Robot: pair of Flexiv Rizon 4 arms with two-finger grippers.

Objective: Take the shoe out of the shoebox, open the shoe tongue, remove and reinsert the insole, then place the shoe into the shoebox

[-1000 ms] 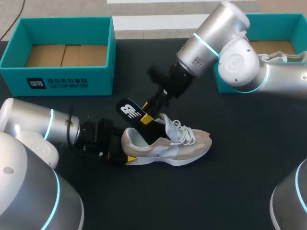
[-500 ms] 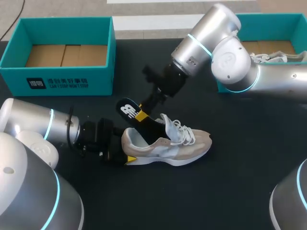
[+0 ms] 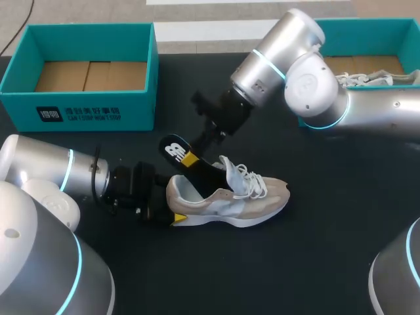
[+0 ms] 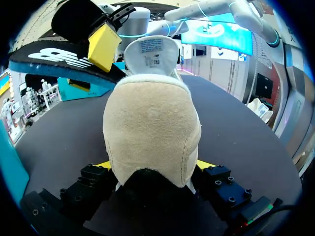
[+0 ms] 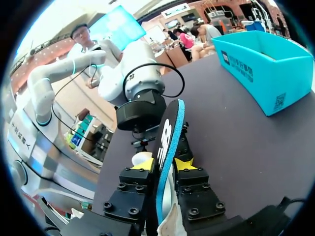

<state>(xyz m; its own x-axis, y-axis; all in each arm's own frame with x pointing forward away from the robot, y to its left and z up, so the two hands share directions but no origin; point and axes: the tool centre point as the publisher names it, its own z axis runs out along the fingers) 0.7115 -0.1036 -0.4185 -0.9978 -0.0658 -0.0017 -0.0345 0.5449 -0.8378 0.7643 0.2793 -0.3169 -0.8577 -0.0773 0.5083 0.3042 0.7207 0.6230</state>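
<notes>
Step in hand: I judge this to be the insole stage; whether it is going out or back in cannot be told from here.
Shoe: the shoe [image 3: 226,197] stands on its sole on the counter [image 3: 315,262], outside the shoebox [image 3: 92,111], heel toward my left arm.
Left claw: the left claw [image 4: 152,167] is clamped on the heel, one yellow tip against each side.
Right claw: the right claw [image 5: 162,164] is pinched on the insole [image 5: 167,137], one finger on each face.
Insole: the heel end is raised clear of the shoe opening and tilted up. The front end sits inside the shoe, under the tongue [image 3: 233,172].
Hazard 1: the shoe may lift or swing with the insole. The cause would be the forefoot dragging inside while the heel grip slips on the soft suede.
Hazard 2: the insole may slide out of the pinch, since it is flat, thin and gripped across its faces only.
Hazard 3: the insole may fold or crease. The cause would be a steep pull or push angle against the tongue and laces [image 3: 252,184].
Hazard 4: my right arm hangs near the second shoebox [image 3: 367,29]; a wide swing could knock it.
Precaution: I would keep the heel clamped and move along the line of the shoe.
</notes>
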